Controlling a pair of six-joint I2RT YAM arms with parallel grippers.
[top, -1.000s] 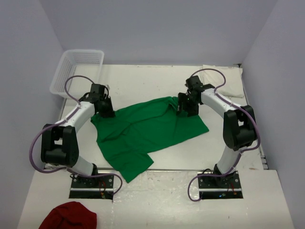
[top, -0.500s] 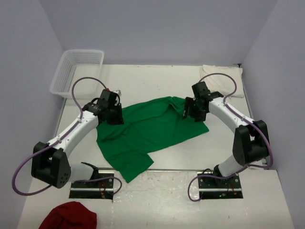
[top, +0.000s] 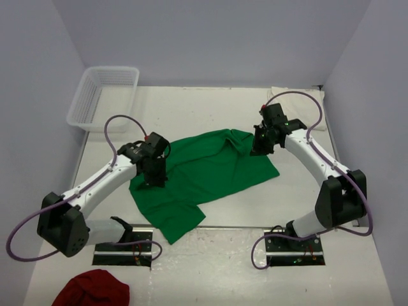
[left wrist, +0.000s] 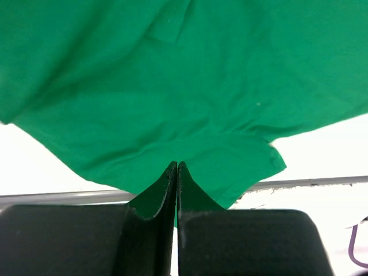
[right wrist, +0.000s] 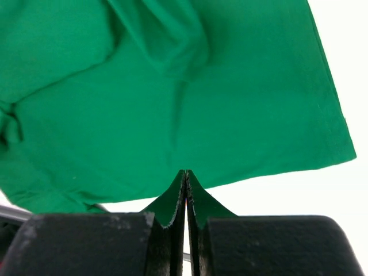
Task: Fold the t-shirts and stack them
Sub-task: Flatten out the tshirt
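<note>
White tabletop [top: 210,115] fills most of the overhead view, boxed in by pale lavender walls. Nearest, at the lower left of that frame, a crumpled dark red cloth [top: 92,288] lies on the front ledge, left of the two black mounting plates where the arms are bolted. Just beyond them, a bright green short-sleeved cotton t-shirt [top: 204,175] lies spread and rumpled across the middle of the table, with one pointed flap reaching down over the near table edge at lower centre. The left gripper [top: 155,178] hovers above the shirt's left part, its arm stretched low from the lower left. In the left wrist view its black fingers are pressed tight together, with the green shirt lying flat below the tips, so it is shut and holding nothing. The right gripper [top: 259,148] is at the shirt's upper right corner. Its wrist view likewise shows the fingers clamped together, with no cloth caught at the tips and the shirt lying below them. Farther back, at the upper right, a cream-white folded cotton t-shirt [top: 299,105] rests against the right wall, well apart from the green one. At the upper left, a white plastic mesh basket [top: 102,95] stands at the far left corner of the table.
</note>
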